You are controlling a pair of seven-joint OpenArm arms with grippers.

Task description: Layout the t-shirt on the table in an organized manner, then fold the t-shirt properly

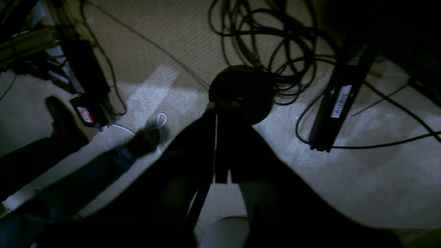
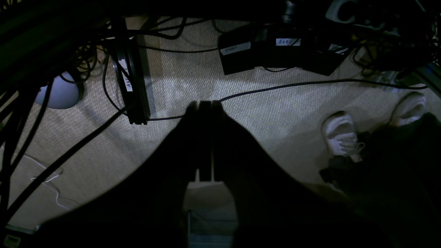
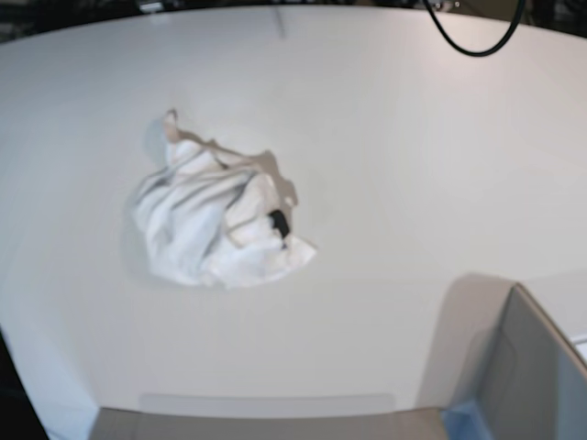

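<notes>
My left gripper (image 1: 222, 144) shows in its wrist view as a dark silhouette with the two fingers pressed together, only a thin slit of light between them, and nothing caught there. It points down at a pale carpeted floor (image 1: 361, 179), well away from any work surface. Beyond the fingertips I see a round black base (image 1: 241, 93), a tangle of black cables (image 1: 272, 44), a long black bar with a white label (image 1: 339, 103), and at the left a person's dark shoe (image 1: 60, 115) and trouser legs.

My right gripper (image 2: 205, 137) looks the same in its own wrist view: fingers closed flat against each other, empty, hanging over the same woven carpet (image 2: 268, 113). Past it lie a black cable (image 2: 310, 84) running across the floor, a labelled black bar (image 2: 132, 89), two black boxes with white labels (image 2: 272, 51), and a pair of white sneakers (image 2: 341, 136) at the right.

Neither arm appears in the base view. There the t-shirt (image 3: 215, 220) lies crumpled in a loose heap on the table (image 3: 394, 165), left of centre, with folds bunched up and one point of cloth sticking up at its far edge. A small black tag (image 3: 278, 223) shows on the side nearer the middle of the table. No lettering is visible on the shirt as it lies. A grey box corner (image 3: 523, 367) sits at the lower right, well apart from the shirt, and a loop of black cable (image 3: 472, 37) hangs in at the top.
</notes>
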